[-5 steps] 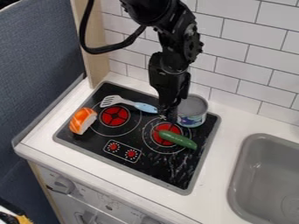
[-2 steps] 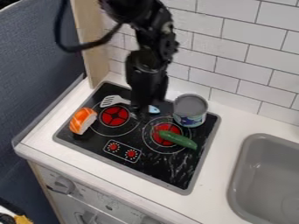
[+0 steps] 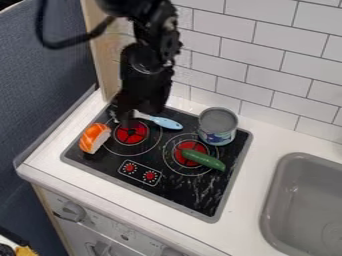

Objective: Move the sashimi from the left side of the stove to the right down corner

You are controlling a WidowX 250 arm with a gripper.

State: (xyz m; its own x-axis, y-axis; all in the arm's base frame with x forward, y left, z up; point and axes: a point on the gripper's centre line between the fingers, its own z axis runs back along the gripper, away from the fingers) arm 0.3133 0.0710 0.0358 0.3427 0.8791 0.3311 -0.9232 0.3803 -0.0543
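The jaws' state I cannot tell, but the gripper [image 3: 128, 119] has shifted left, nearer the sashimi [image 3: 94, 138].

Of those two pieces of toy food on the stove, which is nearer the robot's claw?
The orange-and-white sashimi, on the left of the stove, is nearer the gripper; the green cucumber lies farther, across the right burner.

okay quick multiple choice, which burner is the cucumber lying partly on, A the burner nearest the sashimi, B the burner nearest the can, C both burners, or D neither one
B. The cucumber overlaps the red centre of the burner just below the can, while the sashimi sits beside the other burner.
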